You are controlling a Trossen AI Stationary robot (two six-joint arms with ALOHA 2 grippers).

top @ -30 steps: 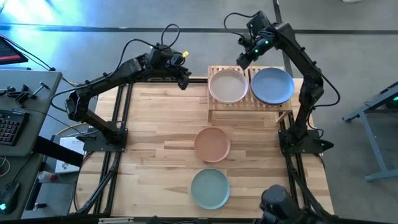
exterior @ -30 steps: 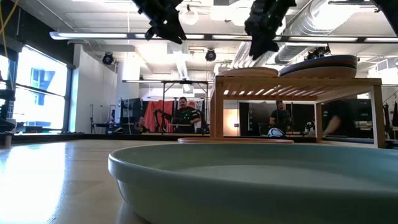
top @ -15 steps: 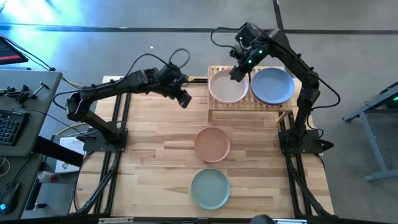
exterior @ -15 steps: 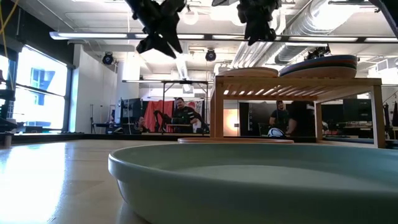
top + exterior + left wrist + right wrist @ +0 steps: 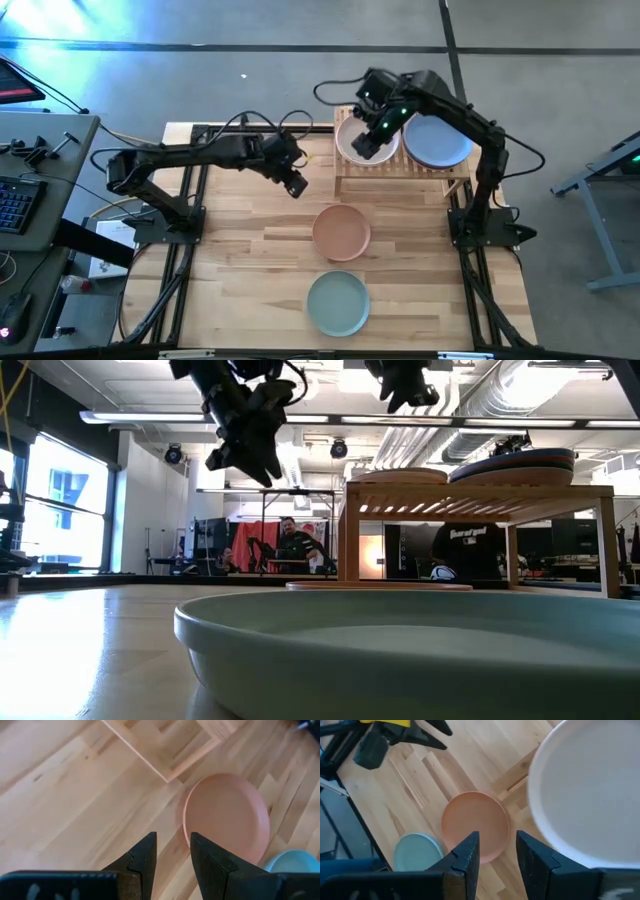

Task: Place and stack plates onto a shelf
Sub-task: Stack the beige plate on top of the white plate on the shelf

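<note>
Seen from above, the butcher-block tabletop is pale, striped wood. Two round matte plates lie flat on it: the salmon plate near the middle and the mint plate nearer the front edge, well apart from each other. The shelf, a low rack of pale slats, stands at the back edge, just right of centre, with its long axis running left to right; on it sit the pale pink plate and the light blue plate, side by side. The left gripper hangs over bare wood to the left of the shelf and the salmon plate. The right gripper is above the pale pink plate.

At table height, the mint plate's shallow rim fills the foreground. Behind it the shelf stands on thin legs, plates on top. Both grippers hang high; beyond is a workshop with ceiling ducts, bright windows and people standing.

From the left wrist, the two dark fingers are slightly spread and hold nothing; the salmon plate and a shelf corner lie beyond.

From the right wrist, the fingers stand a little apart, likewise empty. The pale pink plate appears smooth, perhaps glazed, though that is hard to judge; the salmon plate and mint plate lie farther off.
</note>
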